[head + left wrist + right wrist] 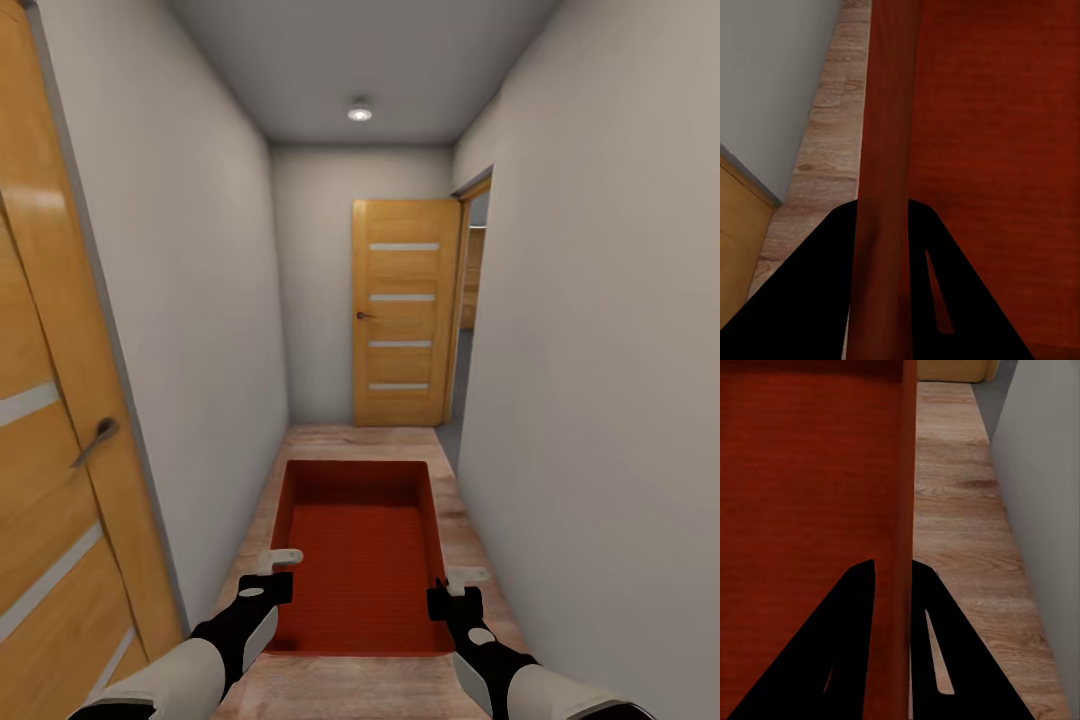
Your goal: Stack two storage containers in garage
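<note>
An orange-red storage container (362, 560) is held out in front of me above a wood plank hallway floor, both arms carrying it. My left gripper (277, 563) is shut on its left wall (889, 150), black fingers (817, 300) on either side of the thin rim. My right gripper (462, 583) is shut on the right wall (904, 510) in the same way, with its fingers (937, 660) straddling the rim. The container's flat ribbed bottom (802, 495) holds nothing.
I am in a narrow white-walled corridor. A wooden slatted door (405, 310) stands at the far end beside an opening (470, 300) on the right. Another wooden door (50, 450) with a handle is close on my left. A ceiling light (360, 112) glows above.
</note>
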`<state>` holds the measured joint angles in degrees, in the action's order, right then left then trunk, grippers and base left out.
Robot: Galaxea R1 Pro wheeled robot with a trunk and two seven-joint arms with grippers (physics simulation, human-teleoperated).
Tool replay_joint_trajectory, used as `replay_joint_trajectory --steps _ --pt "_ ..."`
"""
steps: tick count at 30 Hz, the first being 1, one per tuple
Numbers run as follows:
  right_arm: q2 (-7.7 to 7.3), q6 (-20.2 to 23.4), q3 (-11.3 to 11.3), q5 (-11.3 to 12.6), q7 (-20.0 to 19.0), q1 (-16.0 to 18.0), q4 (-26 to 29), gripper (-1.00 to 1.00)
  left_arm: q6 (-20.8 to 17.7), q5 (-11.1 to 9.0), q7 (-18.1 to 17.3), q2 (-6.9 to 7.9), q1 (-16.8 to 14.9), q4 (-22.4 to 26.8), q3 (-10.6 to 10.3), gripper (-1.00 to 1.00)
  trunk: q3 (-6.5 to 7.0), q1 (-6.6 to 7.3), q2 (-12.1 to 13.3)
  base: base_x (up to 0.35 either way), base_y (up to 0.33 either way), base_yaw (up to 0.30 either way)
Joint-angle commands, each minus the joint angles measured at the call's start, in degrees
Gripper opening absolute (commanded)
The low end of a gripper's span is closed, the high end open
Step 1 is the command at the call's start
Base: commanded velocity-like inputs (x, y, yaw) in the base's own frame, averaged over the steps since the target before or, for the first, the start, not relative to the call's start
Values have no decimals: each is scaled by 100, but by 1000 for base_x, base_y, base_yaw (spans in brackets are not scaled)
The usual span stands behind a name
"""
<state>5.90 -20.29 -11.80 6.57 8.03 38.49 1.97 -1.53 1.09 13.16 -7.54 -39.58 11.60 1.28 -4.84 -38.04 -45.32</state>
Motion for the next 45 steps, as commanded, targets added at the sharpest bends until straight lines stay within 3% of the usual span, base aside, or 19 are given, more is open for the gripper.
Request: replay_joint_trajectory --steps 1,45 --pt "-1 -37 -24 63 23 5 14 -100 -22 32 81 122 -6 -4 241 -100 -9 -4 -6 322 0 0" --pt "-1 -36 -24 63 23 8 14 -100 -22 28 81 176 -6 -9 241 -100 -9 -4 -6 322 0 0"
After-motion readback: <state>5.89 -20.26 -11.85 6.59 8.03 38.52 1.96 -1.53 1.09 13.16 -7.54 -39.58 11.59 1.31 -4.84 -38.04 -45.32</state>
